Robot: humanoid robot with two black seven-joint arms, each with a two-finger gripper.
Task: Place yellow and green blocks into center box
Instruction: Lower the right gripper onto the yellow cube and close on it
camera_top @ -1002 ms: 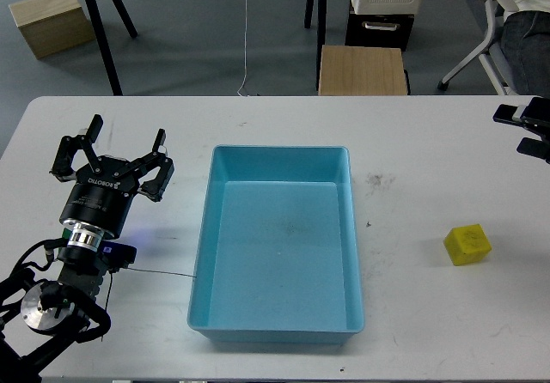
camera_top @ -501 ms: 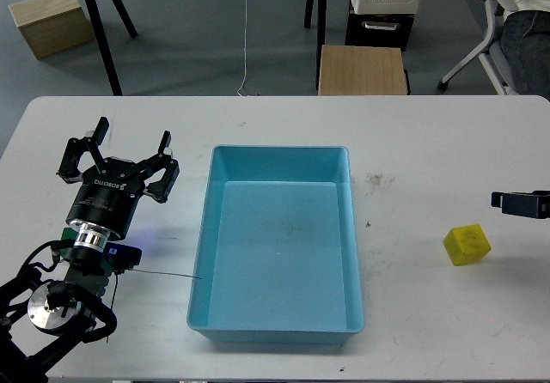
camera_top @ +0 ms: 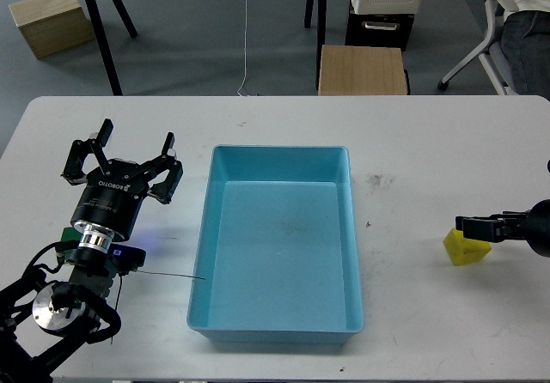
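The yellow block (camera_top: 462,252) lies on the white table right of the blue box (camera_top: 279,152), which holds nothing. My right gripper (camera_top: 468,226) reaches in from the right edge and hangs over the block's top, covering part of it. Its dark fingers cannot be told apart. My left gripper (camera_top: 126,155) is open and empty over the table left of the box. A small green piece (camera_top: 66,233), perhaps the green block, shows beside the left arm's wrist and is mostly hidden by it.
The white table (camera_top: 412,142) ends at its far edge near the top. Beyond it on the floor stand a wooden stool (camera_top: 362,69), a cardboard box (camera_top: 50,21), stand legs and an office chair (camera_top: 498,31).
My right gripper has come down and left from the far right edge to just over the yellow block. My left arm has shifted slightly right, still open.
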